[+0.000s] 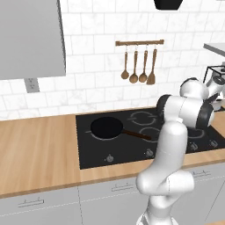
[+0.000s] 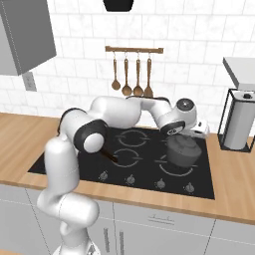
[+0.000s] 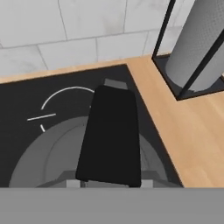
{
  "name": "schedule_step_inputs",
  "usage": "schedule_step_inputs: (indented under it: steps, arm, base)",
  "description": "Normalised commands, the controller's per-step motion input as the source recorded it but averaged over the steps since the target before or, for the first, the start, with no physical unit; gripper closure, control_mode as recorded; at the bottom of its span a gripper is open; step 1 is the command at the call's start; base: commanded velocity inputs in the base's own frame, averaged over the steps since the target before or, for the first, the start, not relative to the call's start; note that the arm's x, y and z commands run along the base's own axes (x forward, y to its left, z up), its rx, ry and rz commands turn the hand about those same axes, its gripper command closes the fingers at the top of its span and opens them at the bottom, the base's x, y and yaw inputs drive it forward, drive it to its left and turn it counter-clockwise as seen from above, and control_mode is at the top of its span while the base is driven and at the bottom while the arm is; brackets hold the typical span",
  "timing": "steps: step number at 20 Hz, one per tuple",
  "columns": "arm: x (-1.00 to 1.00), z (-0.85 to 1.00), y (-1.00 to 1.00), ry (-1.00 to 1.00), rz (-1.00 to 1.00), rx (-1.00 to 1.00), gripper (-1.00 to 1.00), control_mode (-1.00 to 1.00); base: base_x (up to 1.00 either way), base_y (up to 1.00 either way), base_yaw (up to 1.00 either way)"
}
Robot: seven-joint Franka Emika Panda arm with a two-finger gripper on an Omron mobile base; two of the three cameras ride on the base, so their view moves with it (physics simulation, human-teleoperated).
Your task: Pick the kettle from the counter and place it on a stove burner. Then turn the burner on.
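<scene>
Kitchen, mid-task: my gripper is clenched on the black-sleeved handle of the kettle, seen from the right base view over the right side of the black glass cooktop. The kettle sits above a near-right stove burner; whether its base touches the glass or hangs just over it, I cannot quite tell. In the hand view the sleeve runs up the middle, the grey kettle body curving out to both sides, with a pale burner ring just beyond it. A black frying pan rests on the left burner, handle pointing right. The wood countertop surrounds the cooktop. A paper towel roll in a black wire frame stands on the countertop to the right.
</scene>
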Motion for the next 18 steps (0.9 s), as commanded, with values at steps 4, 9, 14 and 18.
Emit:
schedule_step_inputs:
  steps: [4, 9, 14, 18]
  arm:
    - [-0.12, -0.5, 0.5, 0.0, -0.24, 0.0, -1.0, -1.0]
    - [-0.22, -0.48, 0.09, -0.01, -0.23, 0.0, -1.0, -1.0]
    - [-0.51, -0.17, 0.0, 0.0, -0.16, 0.0, -1.0, -1.0]
    - [-0.64, 0.0, 0.28, 0.0, -0.01, 0.0, -1.0, -1.0]
  base:
    - [0.0, 0.0, 0.0]
    - [0.0, 0.0, 0.0]
    - [0.0, 0.0, 0.0]
    - [0.0, 0.0, 0.0]
